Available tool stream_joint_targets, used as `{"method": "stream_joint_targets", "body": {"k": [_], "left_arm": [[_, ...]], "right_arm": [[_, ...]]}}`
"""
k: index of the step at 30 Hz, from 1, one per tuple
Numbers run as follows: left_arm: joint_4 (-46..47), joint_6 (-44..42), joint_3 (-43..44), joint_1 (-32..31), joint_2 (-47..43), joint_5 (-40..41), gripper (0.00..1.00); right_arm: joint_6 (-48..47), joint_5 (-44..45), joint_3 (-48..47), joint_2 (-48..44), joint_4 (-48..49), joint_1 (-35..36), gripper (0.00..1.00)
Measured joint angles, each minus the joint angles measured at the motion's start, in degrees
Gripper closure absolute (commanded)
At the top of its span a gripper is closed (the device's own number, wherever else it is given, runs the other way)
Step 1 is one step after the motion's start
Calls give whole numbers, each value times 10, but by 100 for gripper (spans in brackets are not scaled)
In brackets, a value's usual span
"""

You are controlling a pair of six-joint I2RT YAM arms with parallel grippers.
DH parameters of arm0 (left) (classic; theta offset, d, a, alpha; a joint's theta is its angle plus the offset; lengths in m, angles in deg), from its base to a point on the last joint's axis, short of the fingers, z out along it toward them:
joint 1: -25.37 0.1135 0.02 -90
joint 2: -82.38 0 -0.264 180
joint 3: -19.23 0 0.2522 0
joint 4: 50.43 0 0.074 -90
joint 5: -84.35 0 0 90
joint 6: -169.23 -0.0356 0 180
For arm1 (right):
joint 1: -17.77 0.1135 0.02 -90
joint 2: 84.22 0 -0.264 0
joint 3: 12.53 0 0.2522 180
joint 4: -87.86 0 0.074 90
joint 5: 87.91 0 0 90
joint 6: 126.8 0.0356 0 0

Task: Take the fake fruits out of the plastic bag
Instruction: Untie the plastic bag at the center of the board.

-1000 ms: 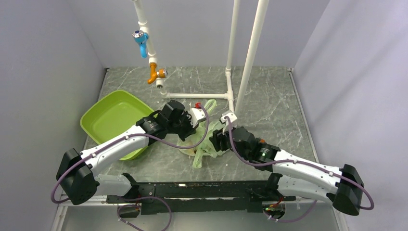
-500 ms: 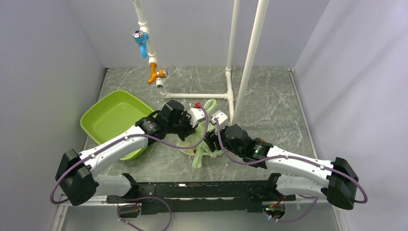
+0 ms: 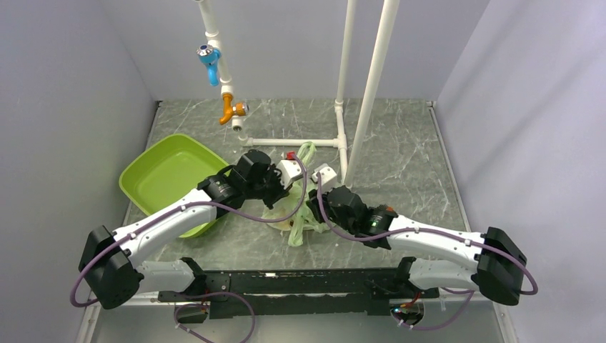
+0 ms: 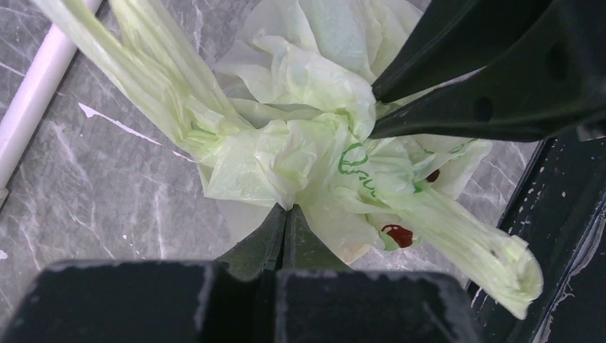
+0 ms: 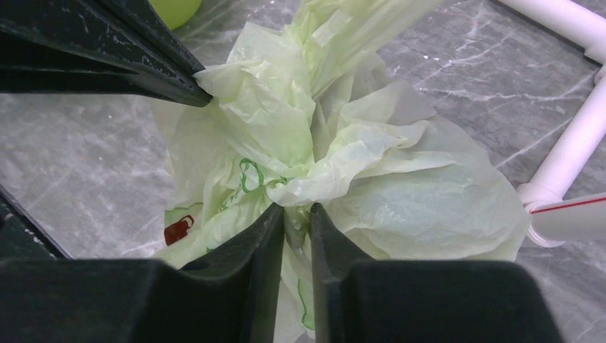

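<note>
Since a second ago, the right claw [image 5: 296, 214] is drawn in beside the left claw [image 4: 286, 216]; both are clamped on the plastic bag [image 5: 393, 186], likely for pulling it open.

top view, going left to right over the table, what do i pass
tray → bag → upright pipes

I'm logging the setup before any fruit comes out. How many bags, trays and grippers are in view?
plastic bag: 1
green tray: 1
grippers: 2, the left gripper and the right gripper, both pinching the bag
Total: 4
</note>
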Motion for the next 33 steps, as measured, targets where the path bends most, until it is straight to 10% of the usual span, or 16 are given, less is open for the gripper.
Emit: {"method": "stream_joint_targets", "body": {"k": [7,20,26,33], "left_arm": [[5,12,0,-1,-1,51,100],[10,42,-2,-4,-14,260,100],[26,44,-35,-3,-56,264,32],[92,33,-82,-2,-159,126,1]], "right_arm": [[21,33,31,-50,0,0,100],[65,113,85,-165,-58,0,100],[70,90,101,-193,-73,0,100],[51,28,100,-147,-68,0,100]]}}
